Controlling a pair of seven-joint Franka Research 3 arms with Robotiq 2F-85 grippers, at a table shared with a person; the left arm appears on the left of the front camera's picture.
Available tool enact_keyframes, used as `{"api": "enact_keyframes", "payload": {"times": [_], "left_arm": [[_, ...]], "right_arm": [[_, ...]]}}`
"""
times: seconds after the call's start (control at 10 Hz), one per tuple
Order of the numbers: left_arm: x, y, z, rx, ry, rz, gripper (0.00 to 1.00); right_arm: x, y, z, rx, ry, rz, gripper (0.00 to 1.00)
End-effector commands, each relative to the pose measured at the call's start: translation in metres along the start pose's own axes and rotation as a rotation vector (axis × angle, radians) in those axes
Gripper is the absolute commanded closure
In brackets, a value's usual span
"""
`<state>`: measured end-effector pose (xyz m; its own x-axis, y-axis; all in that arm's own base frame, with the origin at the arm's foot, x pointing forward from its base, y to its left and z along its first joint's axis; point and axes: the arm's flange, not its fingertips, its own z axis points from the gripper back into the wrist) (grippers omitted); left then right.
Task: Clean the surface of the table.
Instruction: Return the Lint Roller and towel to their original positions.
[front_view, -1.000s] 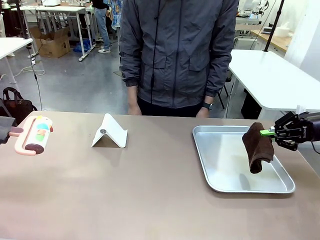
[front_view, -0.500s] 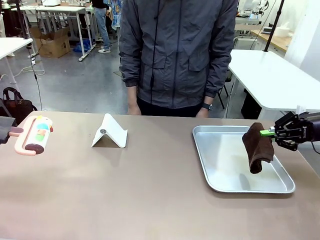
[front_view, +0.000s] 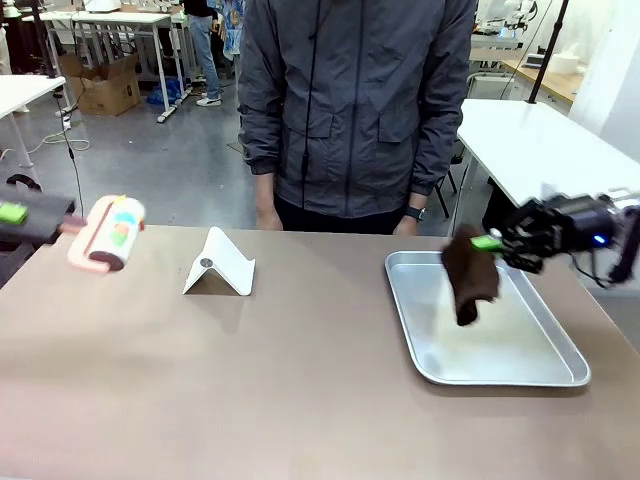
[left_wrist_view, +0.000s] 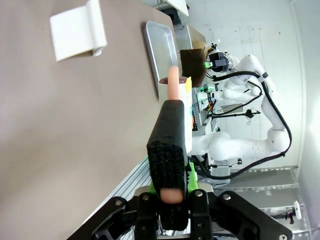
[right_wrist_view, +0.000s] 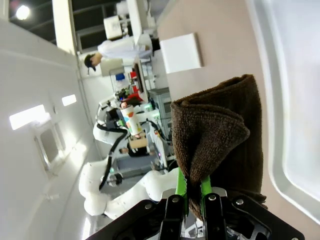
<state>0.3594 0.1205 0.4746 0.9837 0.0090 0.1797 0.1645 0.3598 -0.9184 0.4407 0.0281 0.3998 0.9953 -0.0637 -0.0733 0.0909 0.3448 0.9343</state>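
holding a pink-handled lint roller (front_view: 105, 233) with a colourful printed wrapper, the left gripper (left_wrist_view: 169, 197) is clamped shut on the roller's handle, as the left wrist view is showing. the roller is hanging above the left far part of the wide matte brownish-taupe table (front_view: 280, 380), its long axis tilting down toward the table. the print on the wrapper is too blurred to read; no brand or label is showing legibly anywhere.

the right gripper (right_wrist_view: 191, 192) is pinching a dark brown folded towel cloth (front_view: 468, 272) between its green pads, jaws closed on an upper fold. the cloth is dangling above the rectangular silver metal tray (front_view: 520, 375), which is lying on the table's right side.

a white folded tent-shaped stand (front_view: 220, 263) is sitting upright on the table between roller and tray.

the table is running with its long axis left to right across the front view. a person in a grey jacket (front_view: 355, 100) is standing at its far edge.
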Motion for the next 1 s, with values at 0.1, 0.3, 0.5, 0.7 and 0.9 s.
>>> {"api": "enact_keyframes", "payload": {"times": [0.1, 0.3, 0.5, 0.7, 0.9], "left_arm": [[0.057, -0.069, -0.035, 0.098, 0.084, 0.032, 0.78], [0.097, -0.117, -0.082, 0.267, 0.074, 0.065, 0.78], [0.126, -0.146, -0.136, 0.419, 0.103, 0.055, 0.78], [0.149, -0.141, -0.178, 0.502, 0.172, 0.094, 0.78], [0.168, -0.119, -0.218, 0.545, 0.151, 0.152, 0.78]], "right_arm": [[0.045, 0.06, -0.071, -0.013, 0.063, -0.009, 0.88], [0.062, 0.088, -0.134, -0.067, 0.148, -0.023, 0.88], [0.068, 0.091, -0.2, -0.156, 0.199, -0.099, 0.88], [0.068, 0.067, -0.24, -0.312, 0.187, -0.188, 0.88], [0.062, 0.036, -0.259, -0.443, 0.183, -0.2, 0.88]]}}
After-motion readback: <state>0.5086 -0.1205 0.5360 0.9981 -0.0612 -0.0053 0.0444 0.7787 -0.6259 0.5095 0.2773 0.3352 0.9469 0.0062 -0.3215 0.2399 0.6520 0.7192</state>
